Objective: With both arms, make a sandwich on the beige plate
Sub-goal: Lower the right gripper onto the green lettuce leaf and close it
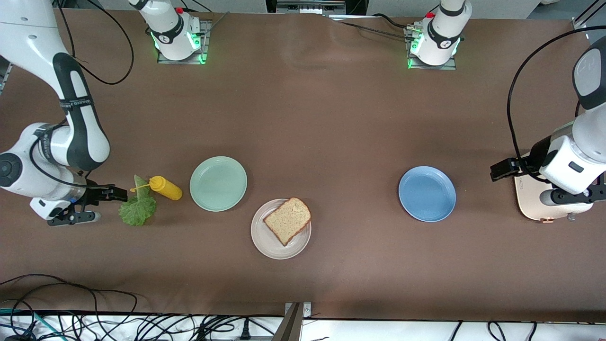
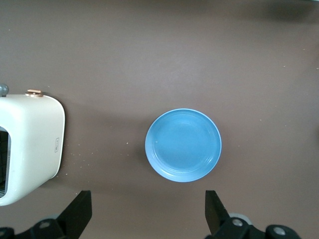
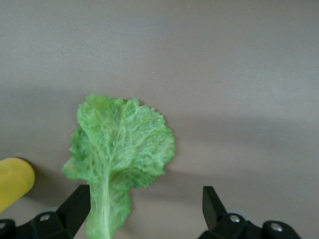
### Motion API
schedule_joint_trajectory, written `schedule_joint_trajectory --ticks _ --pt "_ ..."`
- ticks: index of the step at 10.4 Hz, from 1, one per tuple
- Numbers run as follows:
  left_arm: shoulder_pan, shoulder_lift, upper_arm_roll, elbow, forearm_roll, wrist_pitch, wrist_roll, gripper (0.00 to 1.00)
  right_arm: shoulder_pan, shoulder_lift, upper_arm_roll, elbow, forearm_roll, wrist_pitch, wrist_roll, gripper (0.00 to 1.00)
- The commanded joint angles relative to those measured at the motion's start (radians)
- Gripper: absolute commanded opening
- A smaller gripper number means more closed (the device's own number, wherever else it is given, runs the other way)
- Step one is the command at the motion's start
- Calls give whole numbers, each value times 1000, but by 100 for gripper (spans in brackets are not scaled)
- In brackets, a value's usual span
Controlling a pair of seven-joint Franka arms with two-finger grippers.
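Sitting nearest the front camera, the beige plate (image 1: 265, 244) carried one slice of wholegrain bread (image 1: 287, 219), lying flat and reaching toward the plate's upper rim. A little farther back stood the mint green plate (image 1: 218, 183), just beside the beige one on the right arm's end of the bench (image 1: 331, 118), and bare. Toward the left arm's end, well apart, lay the blue plate (image 1: 427, 193), also bare. The lettuce leaf (image 1: 138, 207) lay flat on the bench near the right arm's end, with the yellow squeeze bottle (image 1: 165, 187) on its side just beside it, nozzle pointing over the leaf.

Right pincer (image 1: 102, 205) was beside the lettuce leaf, fingers spread, holding nothing; the right wrist view showed the leaf between and ahead of the two black fingers (image 3: 75, 206). Left pincer (image 2: 148, 211) hung over the bench by a cream toaster (image 1: 535, 201), fingers spread and empty, with the blue plate ahead of it.
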Motion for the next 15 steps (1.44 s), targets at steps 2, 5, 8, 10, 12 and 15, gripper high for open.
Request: schedule_joint_trajectory --ticks 2,5,8,10,12,15 --pt "34 -15 -13 -16 7 6 57 100 0 44 21 -14 55 67 -6 100" --pt "34 -15 -13 -17 -19 5 80 100 1 75 27 -15 88 95 -11 100" --pt "32 -20 -14 -17 -19 5 80 100 1 78 27 -59 88 142 -20 100" --pt "32 -21 -14 -16 -19 3 80 100 1 80 27 -84 86 168 -46 74" --pt "32 -21 -14 -10 -19 3 79 100 1 80 27 -86 86 170 -60 34" --pt "35 -20 -14 -11 -19 3 82 100 1 2 27 -90 88 94 -135 0"
